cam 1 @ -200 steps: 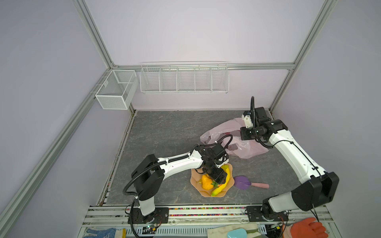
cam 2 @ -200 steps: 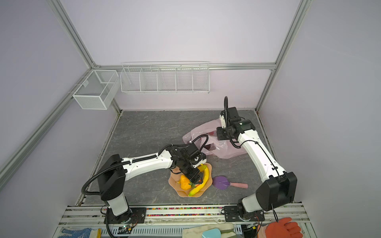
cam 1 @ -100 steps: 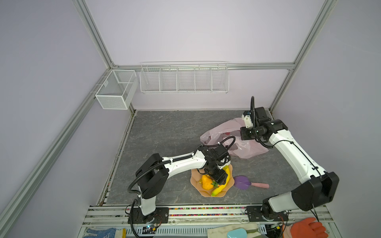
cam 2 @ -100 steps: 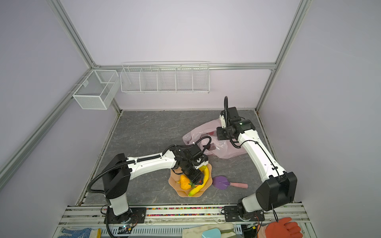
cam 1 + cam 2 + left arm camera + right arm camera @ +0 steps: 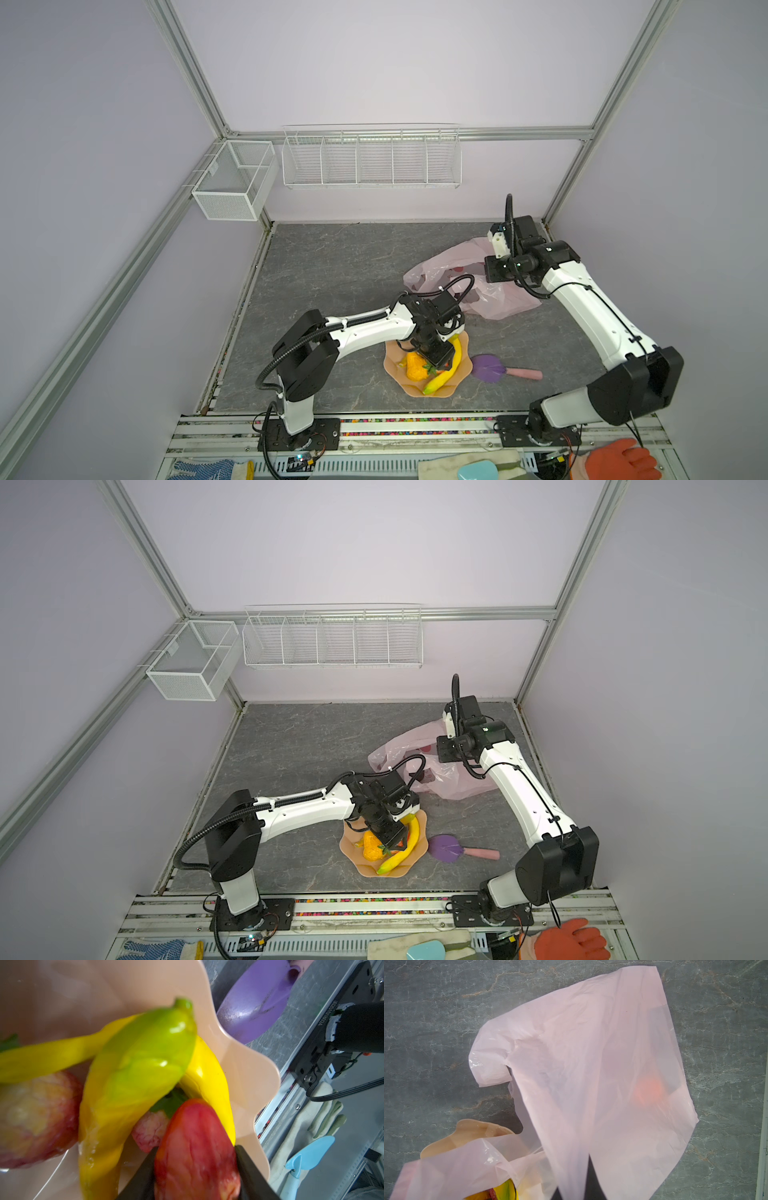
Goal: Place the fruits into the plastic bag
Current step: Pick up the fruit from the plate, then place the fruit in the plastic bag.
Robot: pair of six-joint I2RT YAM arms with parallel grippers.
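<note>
Grey marble tabletop (image 5: 332, 270), lilac walls. My left gripper (image 5: 195, 1148) pinches a strawberry (image 5: 195, 1136) among bananas (image 5: 135, 1074) in the bowl (image 5: 245, 1076); right gripper (image 5: 575, 1186) clamps the bag (image 5: 498, 303) at one o'clock.

Cropping the strawberry (image 5: 196, 1153) and left hand (image 5: 195, 1148) at the left wrist view's edge. Blurring a reddish-yellow fruit (image 5: 31, 1118) beside them. Veiling an orange round shape (image 5: 648, 1091) and the right hand (image 5: 573, 1190) behind plastic bag (image 5: 591, 1053) film.
</note>
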